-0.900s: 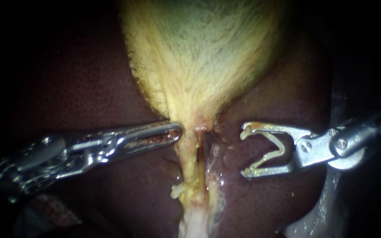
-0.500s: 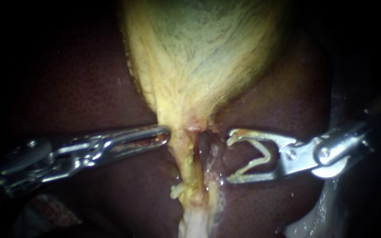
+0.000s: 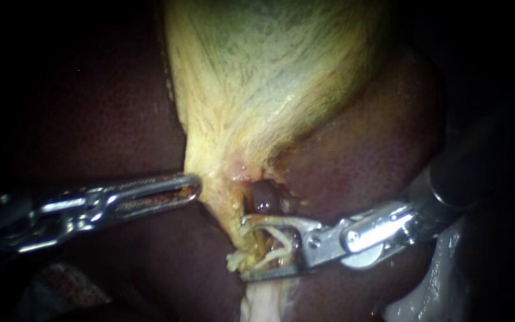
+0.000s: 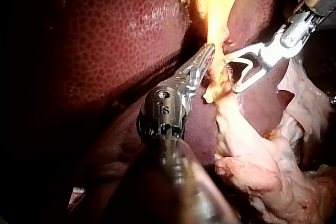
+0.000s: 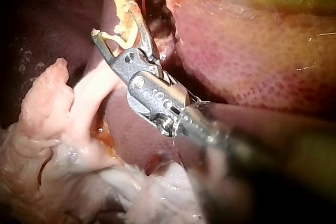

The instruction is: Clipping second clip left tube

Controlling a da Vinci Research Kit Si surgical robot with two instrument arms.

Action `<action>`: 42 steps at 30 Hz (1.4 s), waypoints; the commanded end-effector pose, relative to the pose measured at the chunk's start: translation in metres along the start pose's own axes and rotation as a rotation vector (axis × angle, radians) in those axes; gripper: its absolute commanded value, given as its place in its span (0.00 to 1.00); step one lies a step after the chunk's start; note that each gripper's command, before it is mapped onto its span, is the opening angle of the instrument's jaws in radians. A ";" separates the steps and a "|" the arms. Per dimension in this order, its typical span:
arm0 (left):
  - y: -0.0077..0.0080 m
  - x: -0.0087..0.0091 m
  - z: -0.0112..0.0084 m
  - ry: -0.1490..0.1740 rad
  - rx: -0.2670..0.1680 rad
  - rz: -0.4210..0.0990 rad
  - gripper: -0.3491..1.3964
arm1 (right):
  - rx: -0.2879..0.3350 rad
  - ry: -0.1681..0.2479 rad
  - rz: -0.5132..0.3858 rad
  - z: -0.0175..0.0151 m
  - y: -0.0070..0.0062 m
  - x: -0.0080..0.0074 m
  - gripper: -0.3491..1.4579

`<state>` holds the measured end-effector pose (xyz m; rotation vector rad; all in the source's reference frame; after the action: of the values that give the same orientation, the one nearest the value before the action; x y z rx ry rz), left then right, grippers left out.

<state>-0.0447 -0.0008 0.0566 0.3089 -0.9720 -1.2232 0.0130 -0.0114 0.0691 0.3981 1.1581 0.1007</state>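
The yellow-green gallbladder (image 3: pixel 269 71) narrows to a neck over the dark liver (image 3: pixel 90 119). My left instrument (image 3: pixel 193 188) comes in from the left, jaws shut on the neck's left edge and drawing it sideways. The left wrist view shows its tip (image 4: pixel 209 51) at the yellow tissue. My right instrument (image 3: pixel 244 247) stands open with a pale clip (image 3: pixel 269 241) seated in its jaws, which straddle the yellowish tube (image 3: pixel 250 235) just below the neck. In the right wrist view its jaws (image 5: pixel 118 27) lie either side of that stalk. I cannot tell which tube this is.
A dark rounded bulge (image 3: pixel 263 200) sits just above the right instrument's upper jaw. Pale whitish tissue (image 3: pixel 263 304) hangs below the tube and spreads into a lumpy mass (image 5: pixel 47 108). Wet shiny tissue (image 3: pixel 424 298) lies at the lower right.
My right instrument has moved left and down until its open jaws and clip sit around the tube. My left instrument has drawn back leftward, and the gallbladder's neck has shifted with it.
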 end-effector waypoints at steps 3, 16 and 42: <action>0.0000 -0.0002 -0.0001 -0.001 0.001 -0.002 0.00 | -0.009 -0.036 -0.001 -0.0005 0.0006 -0.0007 0.52; -0.0007 -0.0007 -0.0001 -0.006 0.002 -0.005 0.00 | -0.026 -0.099 -0.009 0.0028 0.0007 -0.0019 0.52; -0.0015 -0.0009 0.0005 -0.011 -0.002 -0.008 0.00 | 0.023 -0.187 0.050 0.0041 0.0004 -0.0022 0.00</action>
<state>-0.0460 -0.0004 0.0554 0.3053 -0.9804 -1.2340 0.0158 -0.0126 0.0725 0.4509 0.9639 0.0967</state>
